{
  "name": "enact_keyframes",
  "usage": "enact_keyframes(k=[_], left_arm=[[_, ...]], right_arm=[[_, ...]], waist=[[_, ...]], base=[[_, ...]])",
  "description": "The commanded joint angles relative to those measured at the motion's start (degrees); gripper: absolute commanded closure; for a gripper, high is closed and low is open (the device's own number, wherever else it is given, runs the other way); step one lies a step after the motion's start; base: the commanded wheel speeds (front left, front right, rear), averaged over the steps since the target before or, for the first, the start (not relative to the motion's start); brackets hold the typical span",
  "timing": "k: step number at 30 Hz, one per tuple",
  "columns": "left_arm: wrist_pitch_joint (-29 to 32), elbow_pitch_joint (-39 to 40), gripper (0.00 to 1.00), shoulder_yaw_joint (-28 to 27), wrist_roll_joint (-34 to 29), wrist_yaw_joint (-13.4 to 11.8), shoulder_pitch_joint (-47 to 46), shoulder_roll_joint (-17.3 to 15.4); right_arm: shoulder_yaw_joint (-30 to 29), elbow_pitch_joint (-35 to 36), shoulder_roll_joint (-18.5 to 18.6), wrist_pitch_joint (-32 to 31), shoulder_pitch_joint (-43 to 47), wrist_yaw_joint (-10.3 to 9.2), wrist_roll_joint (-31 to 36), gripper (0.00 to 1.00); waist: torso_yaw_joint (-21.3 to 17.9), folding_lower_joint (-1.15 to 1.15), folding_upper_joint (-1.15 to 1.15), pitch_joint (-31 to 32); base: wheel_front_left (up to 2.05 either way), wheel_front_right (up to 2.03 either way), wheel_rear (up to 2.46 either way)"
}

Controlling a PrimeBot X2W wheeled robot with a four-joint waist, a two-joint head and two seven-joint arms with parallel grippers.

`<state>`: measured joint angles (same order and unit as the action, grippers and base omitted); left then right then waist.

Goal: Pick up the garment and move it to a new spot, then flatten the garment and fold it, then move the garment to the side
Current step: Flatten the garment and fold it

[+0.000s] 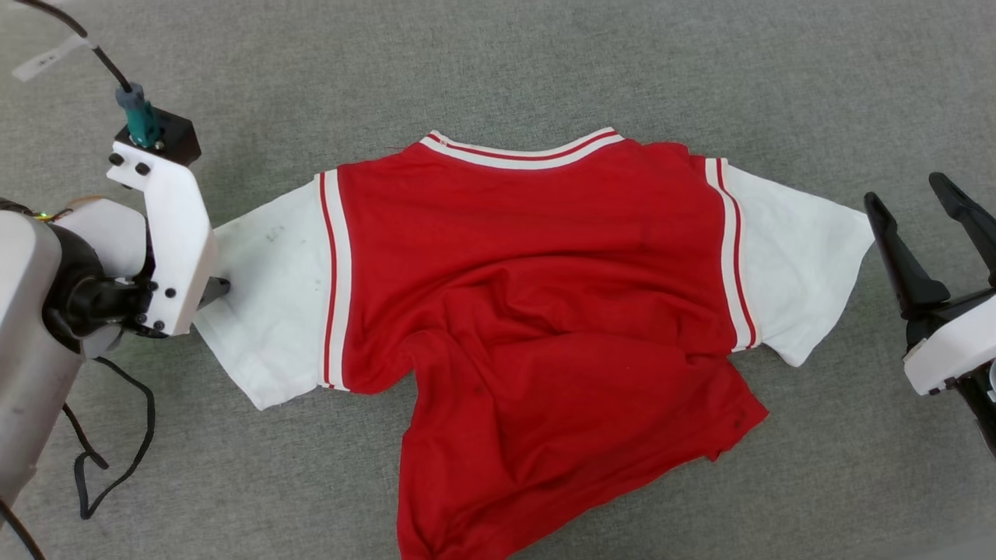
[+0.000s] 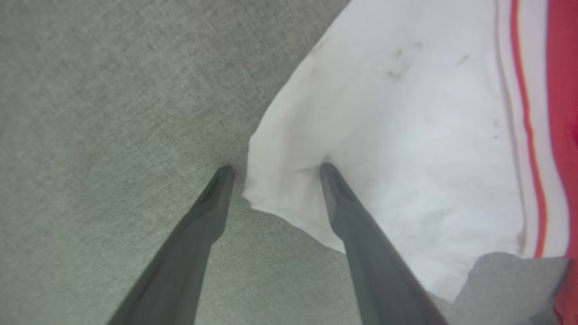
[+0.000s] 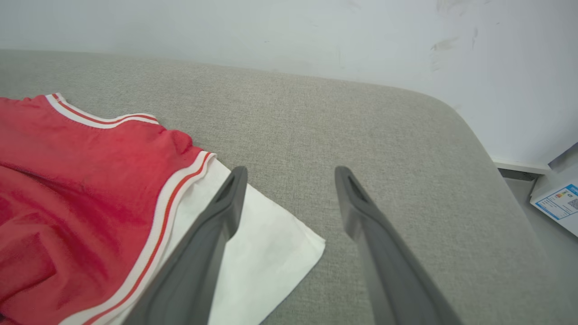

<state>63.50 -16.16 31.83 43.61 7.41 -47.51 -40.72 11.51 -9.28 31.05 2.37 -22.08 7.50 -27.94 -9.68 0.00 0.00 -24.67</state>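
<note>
The garment, a red shirt with white sleeves and striped trim, lies spread on the grey padded surface, collar on the far side. Its lower body is rumpled, with the hem bunched at the near left. My left gripper is down at the outer edge of the left sleeve. That gripper is open, one finger on the grey surface and the other pressing on the sleeve, whose corner lies between them. My right gripper hovers open just beyond the right sleeve's tip, with nothing between the fingers of the right gripper.
A black cable loops on the surface at the near left beside my left arm. In the right wrist view the surface ends in a rounded edge against a white wall, with a labelled box on the floor beyond.
</note>
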Motion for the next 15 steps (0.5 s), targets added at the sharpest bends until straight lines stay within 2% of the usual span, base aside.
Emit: enact_keyframes(k=[1,3,4,5,6,11,15], left_arm=[[0.2,-0.7,0.0,0.8,0.2,0.0,0.3,0.6],[0.0,-1.4,0.0,2.5,0.5,0.0,0.6,0.7],[-0.1,-1.8,0.05,3.1,0.8,0.0,0.8,0.8],[-0.5,-2.1,0.81,3.5,1.1,0.0,0.7,0.8],[-0.7,-2.3,1.0,3.7,1.4,0.0,0.6,0.6],[-3.8,-0.2,1.0,3.8,3.3,0.0,-1.3,-1.6],[-6.6,3.4,1.0,4.3,4.4,0.0,-2.4,-3.1]], right_arm=[[-0.1,0.2,-0.4,-0.2,0.0,-0.02,0.4,0.0],[-0.2,0.4,-0.3,-0.2,-0.3,-0.02,0.3,0.0],[-0.4,0.5,-0.1,-0.2,-0.6,-0.02,-0.1,0.0],[-1.2,0.6,0.2,0.1,-1.0,-0.03,-0.3,0.0],[-2.0,0.7,0.4,0.2,-1.3,-0.02,-0.5,0.0],[-4.9,2.2,3.3,-0.9,-3.4,-0.02,-0.8,0.0],[-3.6,4.9,7.8,-5.1,-6.5,-0.02,-1.5,0.0]], waist=[[-0.3,0.0,0.0,-0.3],[-0.4,0.0,0.0,-0.5],[-0.4,0.0,0.0,-0.5],[-0.4,0.0,0.0,-0.4],[-0.3,0.0,0.0,-0.3],[0.5,0.0,0.0,1.0],[1.3,0.0,0.0,1.9]], base=[[0.0,0.0,0.0],[0.0,0.0,0.0],[0.0,0.0,0.0],[0.0,0.0,0.0],[0.0,0.0,0.0],[0.0,0.0,0.0],[0.0,0.0,0.0]])
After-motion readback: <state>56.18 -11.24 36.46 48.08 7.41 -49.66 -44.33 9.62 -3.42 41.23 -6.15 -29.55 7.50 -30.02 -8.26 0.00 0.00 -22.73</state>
